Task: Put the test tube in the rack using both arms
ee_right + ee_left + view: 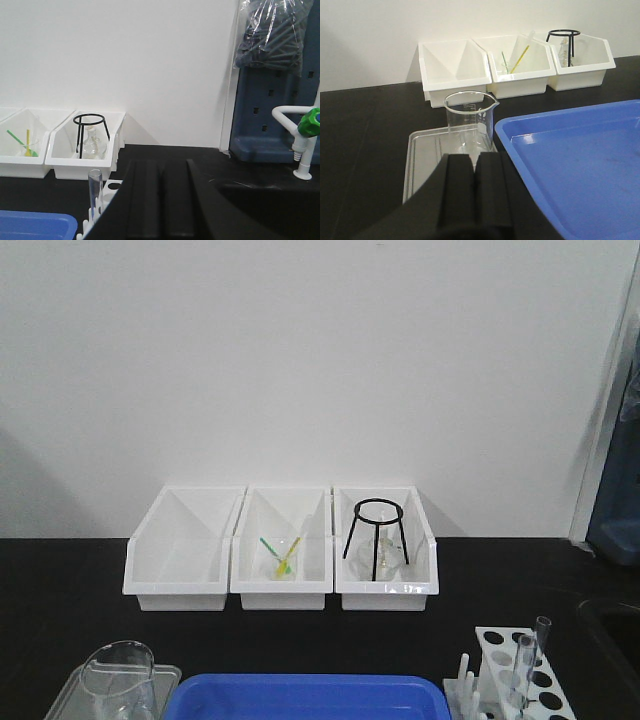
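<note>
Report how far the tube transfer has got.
Looks finished: the test tube stands upright in the rack, beside a slimmer tube. Nothing in hand: left claw and right claw are shut, empty. No loose tube is visible.

Left gripper (pixel 474 165): two matte black fingers, flat-faced with squared tips, at the bottom centre of the left wrist frame; broad black body sloping out below
Right gripper (pixel 161 172): same matte black pair, long straight edges, bottom centre of the right wrist frame
Markings, cables, screws: none discernible, though both bodies are in deep shadow
</note>
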